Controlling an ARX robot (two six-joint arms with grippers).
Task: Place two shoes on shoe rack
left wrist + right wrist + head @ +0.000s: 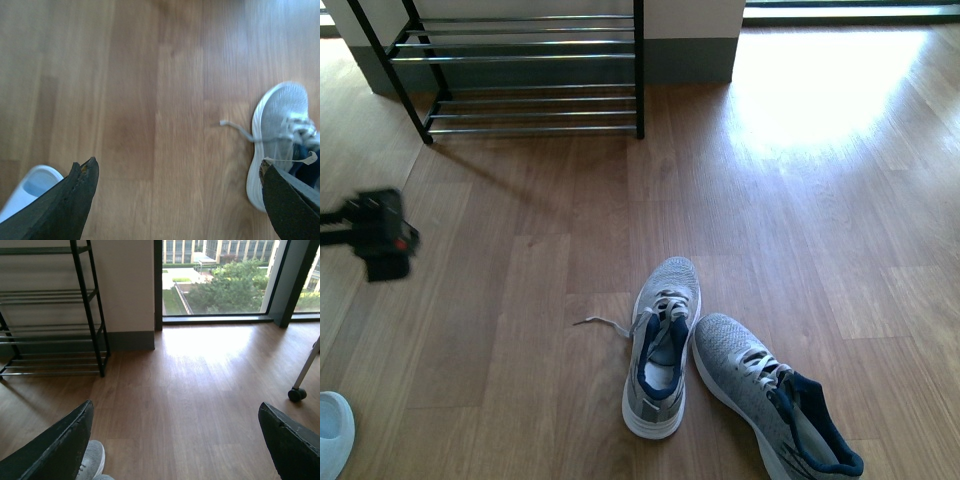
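Pale blue slide [332, 432] lies nearest, cut off by the lower left corner of the front view; one slide is visible. Left pincer [386, 238] hovers, blurred, above the floor [520, 300] at the left edge, well apart from the sneakers. Its wrist view shows the fingers [75, 200] spread wide with nothing between them.

Open floor runs from that pincer to the first sneaker [662, 350], which stands upright at lower centre, toe toward the shoe rack [520, 45], with one lace [603, 322] trailing left. The second sneaker [770, 400] lies just beside it on the right, toe angled toward the first. Count: two grey sneakers, both on the floor.

One rack stands against the wall at upper left, well apart from the sneakers. The floor is wood plank, with bright glare at upper right.

Right pincer [175, 407] is spread wide and grips nothing. A window [220, 277] and one caster [297, 394] lie ahead of it.
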